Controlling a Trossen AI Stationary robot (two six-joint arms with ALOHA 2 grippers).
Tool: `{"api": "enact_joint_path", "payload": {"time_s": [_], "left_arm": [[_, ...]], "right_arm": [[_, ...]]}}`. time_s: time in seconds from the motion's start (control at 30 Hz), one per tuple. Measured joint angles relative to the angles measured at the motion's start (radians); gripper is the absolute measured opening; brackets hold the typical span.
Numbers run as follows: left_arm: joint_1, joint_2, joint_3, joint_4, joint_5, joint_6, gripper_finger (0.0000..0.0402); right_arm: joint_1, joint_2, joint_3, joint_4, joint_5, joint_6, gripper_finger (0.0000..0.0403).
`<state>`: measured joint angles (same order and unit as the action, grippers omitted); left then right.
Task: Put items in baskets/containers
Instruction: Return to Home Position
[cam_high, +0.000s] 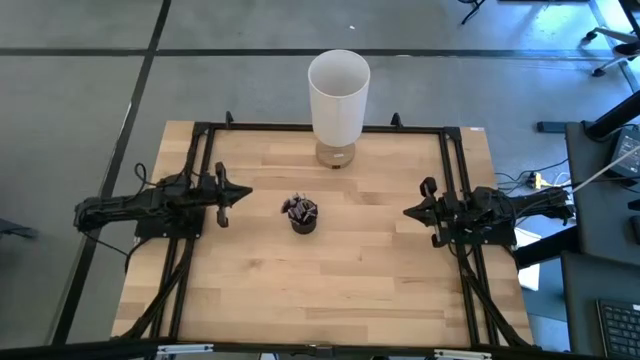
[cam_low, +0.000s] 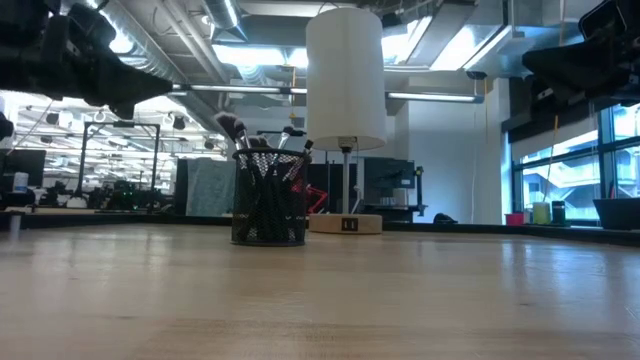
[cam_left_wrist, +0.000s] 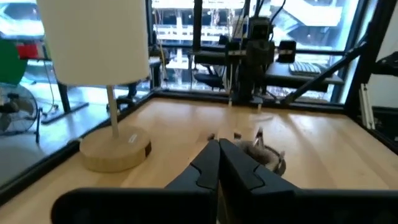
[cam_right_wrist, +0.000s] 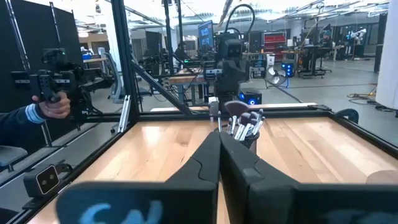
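High view: dark mesh cup (cam_high: 303, 218) mid-table (cam_high: 380, 290), makeup brushes (cam_high: 298, 207) standing inside (bristles up). Left gripper (cam_high: 244, 193) and right gripper (cam_high: 408, 211) flank cup, well apart from it, fingers pressed together, empty. Lamp (cam_high: 338, 95) behind.

No legible text, brand, number or sign: the small dark label (cam_low: 348, 224) on the lamp base (cam_low: 325, 225), at 12 o'clock on the tabletop (cam_low: 420, 300), cannot be read.

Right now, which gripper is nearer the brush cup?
Left. The left gripper is nearer, though well apart from the cup; the right gripper waits farther off on the opposite side.
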<state>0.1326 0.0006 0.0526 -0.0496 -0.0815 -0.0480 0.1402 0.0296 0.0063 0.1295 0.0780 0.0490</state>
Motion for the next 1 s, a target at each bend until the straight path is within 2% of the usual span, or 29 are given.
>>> {"api": "enact_joint_path", "payload": {"time_s": [0.13,0.6,1.0], "left_arm": [[0.001,0.002,-0.044,0.081,0.003,-0.003,0.0002],[0.000,0.012,-0.044,0.070,0.014,0.041,0.0003],[0.000,0.011,-0.044,0.075,0.012,0.062,0.0009]], "right_arm": [[0.000,0.001,0.000,0.000,0.000,-0.001,0.0010],[0.000,0.001,0.000,0.000,0.008,-0.054,0.0012],[0.000,0.001,0.000,0.000,0.008,-0.030,0.0012]]}}
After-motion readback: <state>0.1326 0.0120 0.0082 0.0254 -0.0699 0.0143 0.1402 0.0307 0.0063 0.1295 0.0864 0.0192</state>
